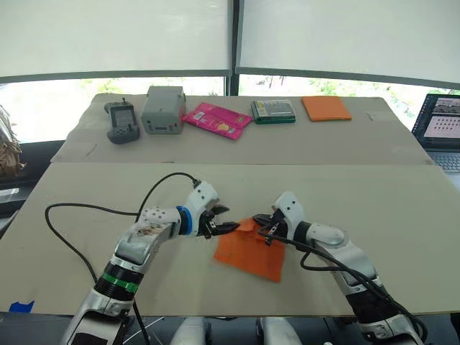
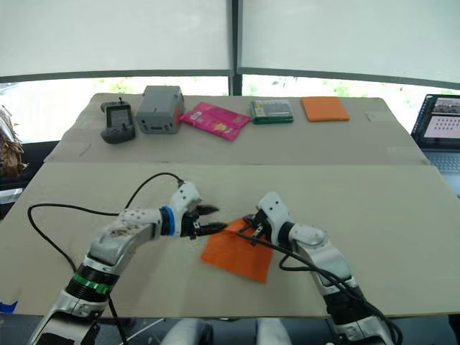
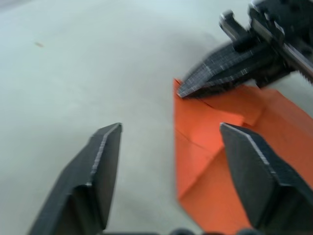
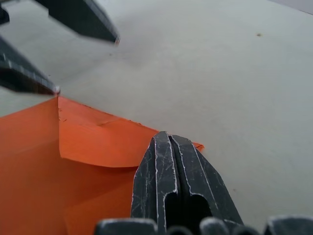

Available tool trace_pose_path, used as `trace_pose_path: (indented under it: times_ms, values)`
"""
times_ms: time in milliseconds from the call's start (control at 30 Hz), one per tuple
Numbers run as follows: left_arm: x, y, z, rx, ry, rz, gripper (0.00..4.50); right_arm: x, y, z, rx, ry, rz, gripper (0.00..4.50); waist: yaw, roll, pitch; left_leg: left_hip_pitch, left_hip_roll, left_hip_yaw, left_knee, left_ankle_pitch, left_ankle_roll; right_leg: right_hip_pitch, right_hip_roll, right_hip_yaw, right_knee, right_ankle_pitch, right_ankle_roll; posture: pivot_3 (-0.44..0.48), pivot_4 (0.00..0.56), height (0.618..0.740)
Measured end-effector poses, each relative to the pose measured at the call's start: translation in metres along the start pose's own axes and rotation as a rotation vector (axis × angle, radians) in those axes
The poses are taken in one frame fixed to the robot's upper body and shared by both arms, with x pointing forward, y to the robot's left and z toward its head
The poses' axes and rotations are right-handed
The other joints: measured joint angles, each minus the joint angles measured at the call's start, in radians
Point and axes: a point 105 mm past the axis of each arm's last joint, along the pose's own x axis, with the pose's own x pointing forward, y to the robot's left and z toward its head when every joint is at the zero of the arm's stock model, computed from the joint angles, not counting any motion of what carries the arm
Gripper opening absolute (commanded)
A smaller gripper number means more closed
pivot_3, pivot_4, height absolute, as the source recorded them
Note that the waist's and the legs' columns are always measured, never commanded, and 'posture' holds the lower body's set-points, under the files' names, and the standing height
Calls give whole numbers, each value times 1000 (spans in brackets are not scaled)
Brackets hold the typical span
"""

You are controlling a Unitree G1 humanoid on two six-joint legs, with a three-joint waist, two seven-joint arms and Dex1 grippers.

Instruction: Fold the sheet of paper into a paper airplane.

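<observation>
Left eye view: creased orange sheet of paper [image 1: 249,253]

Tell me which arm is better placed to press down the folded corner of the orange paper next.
Probably the right. The right gripper is shut and already rests on the folded flap of the sheet of paper. The left gripper is open beside the paper's edge.

orange sheet of paper [image 1: 250,253], pink packet [image 1: 216,119]

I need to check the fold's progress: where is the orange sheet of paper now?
The sheet of paper lies on the near table, between the left tool and right tool.
</observation>
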Motion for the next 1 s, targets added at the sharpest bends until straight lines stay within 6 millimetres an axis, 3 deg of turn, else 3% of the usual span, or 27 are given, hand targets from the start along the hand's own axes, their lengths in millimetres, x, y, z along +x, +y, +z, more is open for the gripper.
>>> trace_pose_path:
  times_ms: [100,467,767,1000]
  values:
    - [6,-1,4,-23,-18,-13,3866,1,1,0,-4,2,3,0,0,0,0,1,0,0,0,0,0,1,0,0,0,0,0,0,150,740]
    - [25,-15,-29,8,128,-66,106,2,3,0,-4,-1,-1,0,0,0,0,1,0,0,0,0,0,0,0,1,2,0,0,0,150,740]
    - [29,-18,-34,35,151,-61,23,3,3,1,-19,5,-8,0,0,0,-1,4,0,1,0,0,0,3,0,1,2,0,0,0,150,740]
    - [27,-19,-36,55,150,-45,23,12,21,4,-66,8,41,0,-1,0,-2,7,0,1,-1,0,0,5,1,1,1,0,0,0,150,740]
